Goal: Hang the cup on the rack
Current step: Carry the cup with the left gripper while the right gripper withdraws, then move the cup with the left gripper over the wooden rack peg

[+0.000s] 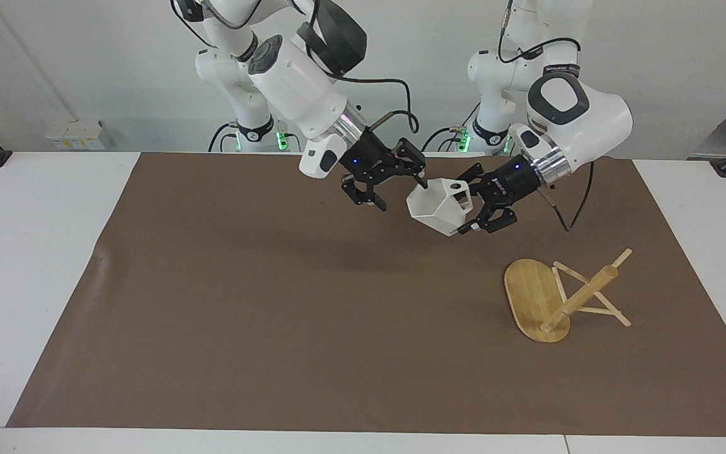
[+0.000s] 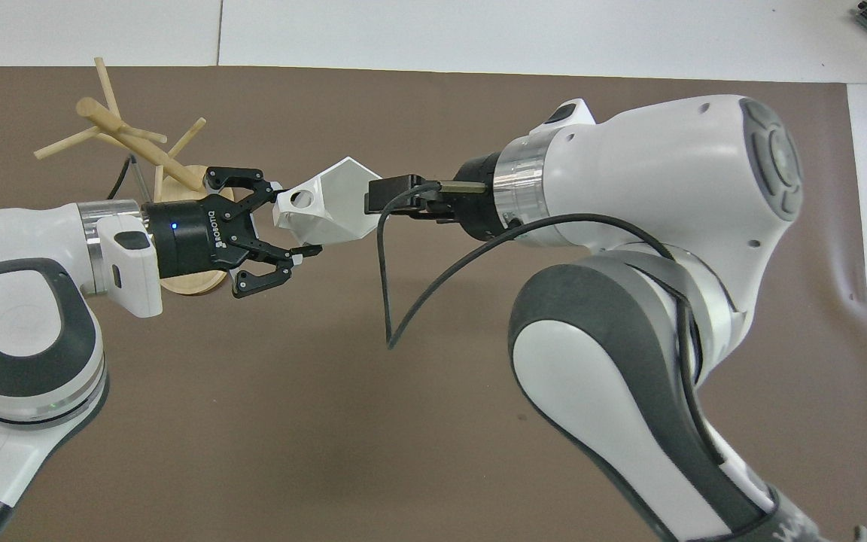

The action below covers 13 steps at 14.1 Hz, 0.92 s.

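The white faceted cup (image 1: 437, 207) hangs in the air over the brown mat, tilted on its side. My left gripper (image 1: 473, 208) is shut on the cup at its handle end; it also shows in the overhead view (image 2: 287, 222), with the cup (image 2: 332, 211) beside it. My right gripper (image 1: 396, 189) is open and empty, just off the cup's mouth end, not touching it. The bamboo rack (image 1: 580, 299) stands on the mat toward the left arm's end, farther from the robots than the cup. In the overhead view my left wrist covers part of the rack's (image 2: 132, 143) base.
The brown mat (image 1: 243, 302) covers most of the white table (image 1: 35, 265). The right arm's black cable (image 2: 392, 301) loops down below its wrist, over the mat.
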Available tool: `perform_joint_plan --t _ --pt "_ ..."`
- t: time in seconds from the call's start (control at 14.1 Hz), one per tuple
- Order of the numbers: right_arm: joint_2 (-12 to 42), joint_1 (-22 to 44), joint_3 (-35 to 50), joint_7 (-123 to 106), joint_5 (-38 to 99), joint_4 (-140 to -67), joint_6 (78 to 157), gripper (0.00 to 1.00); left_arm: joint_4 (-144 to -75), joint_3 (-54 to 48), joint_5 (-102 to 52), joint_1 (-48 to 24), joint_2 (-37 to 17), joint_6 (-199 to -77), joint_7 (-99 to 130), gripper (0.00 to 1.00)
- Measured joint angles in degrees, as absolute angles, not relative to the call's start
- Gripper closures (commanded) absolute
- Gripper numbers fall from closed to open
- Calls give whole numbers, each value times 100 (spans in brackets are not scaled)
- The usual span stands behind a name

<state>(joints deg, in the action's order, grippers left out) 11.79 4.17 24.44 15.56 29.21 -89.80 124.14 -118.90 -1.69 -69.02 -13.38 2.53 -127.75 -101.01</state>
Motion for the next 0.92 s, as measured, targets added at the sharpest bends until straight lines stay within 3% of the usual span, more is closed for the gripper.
perform_joint_plan --t 0.43,0.92 --pt "835 391 1451 1545 2628 -9068 12000 0 -11957 -91 -6902 -1321 236 -13008 -10101 100" --pt "324 332 -31 682 2079 -9093 10971 0 -12258 -38 -6902 -1287 230 -14215 -10071 100"
